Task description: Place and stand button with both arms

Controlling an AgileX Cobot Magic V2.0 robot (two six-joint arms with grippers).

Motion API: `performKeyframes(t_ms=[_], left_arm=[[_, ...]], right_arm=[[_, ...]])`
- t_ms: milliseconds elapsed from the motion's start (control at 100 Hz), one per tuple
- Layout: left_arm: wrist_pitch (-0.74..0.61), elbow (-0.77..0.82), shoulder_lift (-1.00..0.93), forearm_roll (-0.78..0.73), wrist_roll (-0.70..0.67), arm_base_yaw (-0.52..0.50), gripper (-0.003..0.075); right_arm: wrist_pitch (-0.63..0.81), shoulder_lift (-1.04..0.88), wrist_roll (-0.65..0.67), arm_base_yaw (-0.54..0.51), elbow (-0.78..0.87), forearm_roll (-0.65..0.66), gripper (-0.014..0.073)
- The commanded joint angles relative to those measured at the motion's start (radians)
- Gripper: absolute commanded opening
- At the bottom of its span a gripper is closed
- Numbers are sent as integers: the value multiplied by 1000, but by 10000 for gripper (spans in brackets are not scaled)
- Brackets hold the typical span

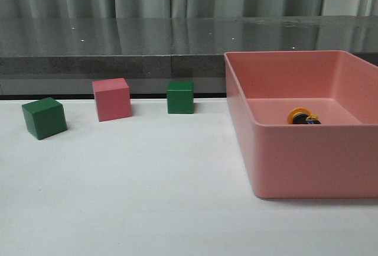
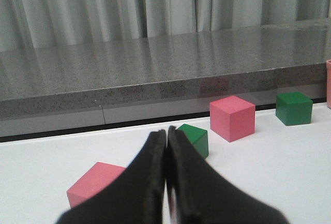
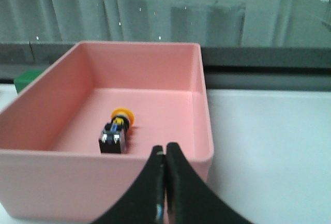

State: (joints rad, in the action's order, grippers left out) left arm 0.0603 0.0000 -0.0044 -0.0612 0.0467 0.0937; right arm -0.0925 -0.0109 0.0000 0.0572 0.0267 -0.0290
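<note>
Button (image 3: 117, 131) lies on side inside pink bin (image 3: 204, 131), near middle of floor, so not yet standing. Right tool (image 3: 164, 182) closed, empty, just outside bin's near wall. Left tool (image 2: 166, 172) closed, empty, near cubes (image 2: 232, 118).

Front camera low over table (image 1: 147, 197); wrist cameras apparently low, facing forward
</note>
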Motion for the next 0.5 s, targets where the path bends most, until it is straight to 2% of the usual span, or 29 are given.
performKeyframes(t_ms=[0, 60, 140, 200, 250, 420, 490], left_arm=[[-79, 45, -32, 0, -9, -1, -20], [-79, 45, -32, 0, -9, -1, -20], [-79, 45, -32, 0, -9, -1, -20], [-79, 45, -32, 0, -9, -1, -20], [-79, 45, -32, 0, -9, -1, -20], [-79, 45, -32, 0, -9, -1, -20], [-79, 45, -32, 0, -9, -1, -20]], right_arm=[[215, -21, 33, -4, -14, -57, -62], [342, -21, 43, -4, -14, -93, -62], [582, -20, 42, -4, -14, -90, -62], [640, -17, 42, -4, -33, -70, -62], [589, -10, 44, -4, -71, -65, -62], [93, 115, 45, -3, -304, -14, -62], [-26, 210, 45, -3, -401, 0, -62]])
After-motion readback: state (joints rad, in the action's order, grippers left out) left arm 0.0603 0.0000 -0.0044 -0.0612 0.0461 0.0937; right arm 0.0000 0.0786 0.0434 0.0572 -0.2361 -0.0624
